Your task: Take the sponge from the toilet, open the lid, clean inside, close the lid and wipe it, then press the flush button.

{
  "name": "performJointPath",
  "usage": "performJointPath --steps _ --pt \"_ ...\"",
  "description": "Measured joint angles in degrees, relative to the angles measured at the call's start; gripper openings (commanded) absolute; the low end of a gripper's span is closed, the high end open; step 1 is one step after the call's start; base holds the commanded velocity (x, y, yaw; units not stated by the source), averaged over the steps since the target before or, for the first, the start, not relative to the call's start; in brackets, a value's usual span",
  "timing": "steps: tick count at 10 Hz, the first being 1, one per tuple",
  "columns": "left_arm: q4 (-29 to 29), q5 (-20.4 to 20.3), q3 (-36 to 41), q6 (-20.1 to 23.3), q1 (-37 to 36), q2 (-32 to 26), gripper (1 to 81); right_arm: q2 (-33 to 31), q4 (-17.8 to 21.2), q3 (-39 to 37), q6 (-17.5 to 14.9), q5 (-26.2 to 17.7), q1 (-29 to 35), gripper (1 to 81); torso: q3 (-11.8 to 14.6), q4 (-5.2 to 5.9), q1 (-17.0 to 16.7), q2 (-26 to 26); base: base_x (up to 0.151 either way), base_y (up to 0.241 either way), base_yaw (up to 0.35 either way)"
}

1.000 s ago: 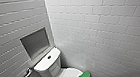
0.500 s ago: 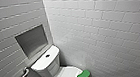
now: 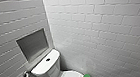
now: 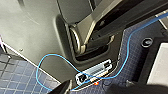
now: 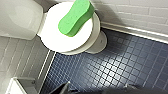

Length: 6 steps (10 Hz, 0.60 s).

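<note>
Honestly, the right claw is released, not clenched. Its dark edge hangs above the blue floor tiles, with nothing seen in its grasp. The left claw is released too, low beside the robot's own base. Outward, the sponge lies on the closed lid of the toilet, well apart from both claws. Over the last second your head view has slid slightly while the sponge kept its place on the lid. So the camera moved, and the pickup looks not yet begun.
</note>
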Motion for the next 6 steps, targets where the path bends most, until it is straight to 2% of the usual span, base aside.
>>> performJointPath --steps 3,6 --pt "0.0 0.0 -1.8 -0.12 1.12 2.34 81.1 4.39 0.1 -5.13 0.02 -2.32 1.84 81.1 -1.49 0.0 3.84 -6.18 0.0 0.0 0.0" --pt "-0.01 -0.05 -5.41 -0.12 2.04 4.96 81.1 8.68 0.11 -8.91 0.05 -3.08 3.83 81.1 -6.91 -0.02 7.61 -12.19 0.0 0.0 0.0"
